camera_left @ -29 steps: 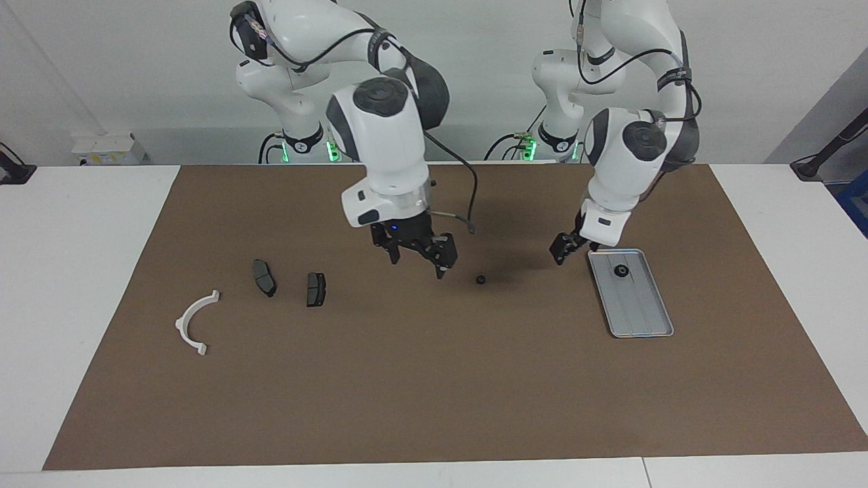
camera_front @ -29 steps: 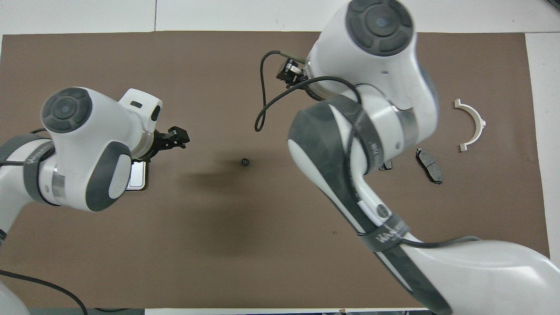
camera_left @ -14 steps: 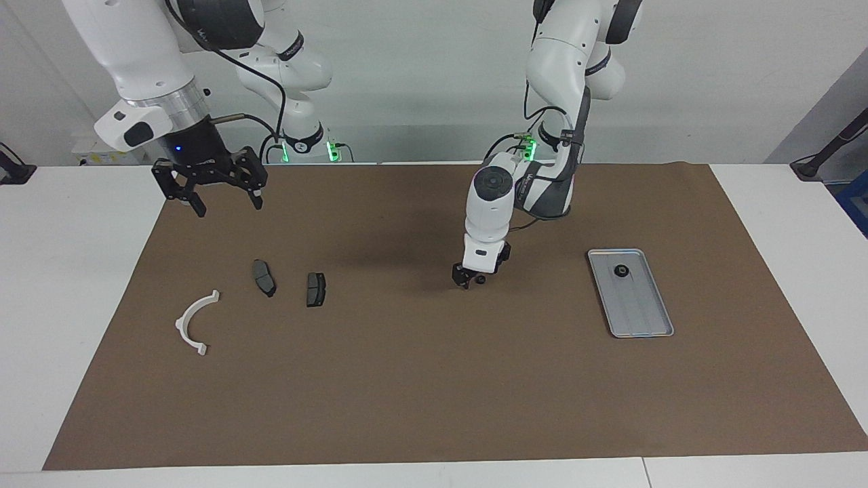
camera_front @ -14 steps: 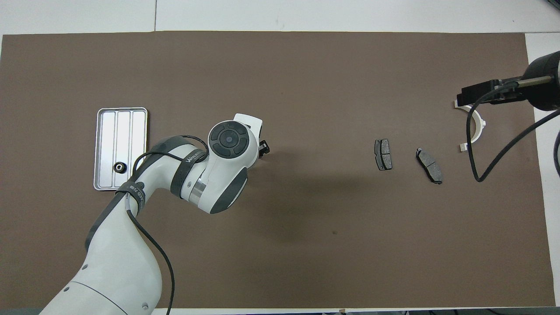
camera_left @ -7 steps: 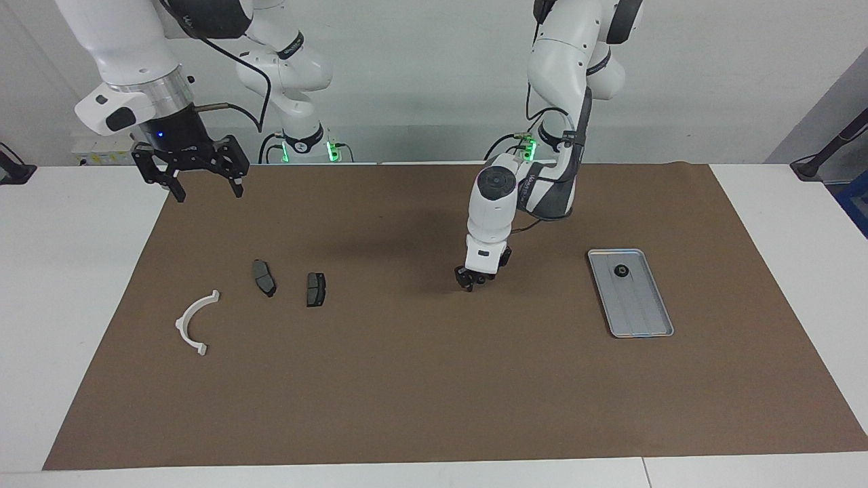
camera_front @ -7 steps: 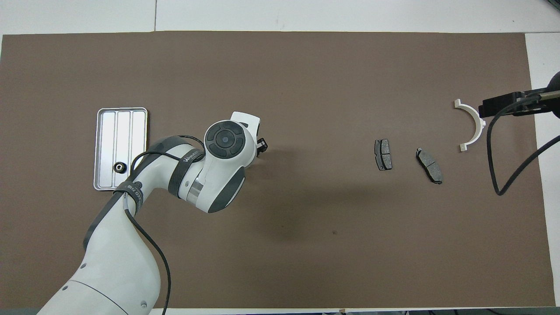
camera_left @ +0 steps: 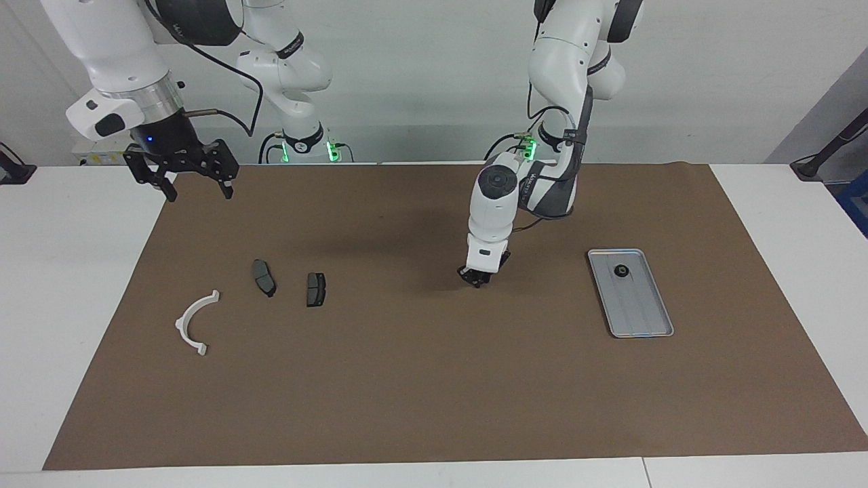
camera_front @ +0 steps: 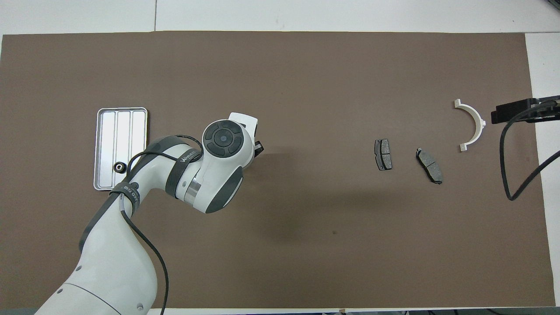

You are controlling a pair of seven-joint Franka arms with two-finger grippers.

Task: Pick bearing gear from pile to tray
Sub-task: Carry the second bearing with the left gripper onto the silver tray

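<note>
Facing view: right gripper point(camera_left: 196, 188), fingers spread, had drifted outward, waiting above mat's corner. Left gripper point(camera_left: 481, 278) had pinched together on small black gear at mat centre; gear hidden now, likely grasped. Tray point(camera_left: 644, 318) farther out held one gear point(camera_left: 620, 270).

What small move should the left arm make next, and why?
Probably raise the left gripper slightly off the brown mat, to check that it carries a gear. It sits down at the mat mid-table, hiding whatever is under it, while one small black gear already lies in the flat silver metal tray. The right gripper waits, open, above the mat's edge.
</note>
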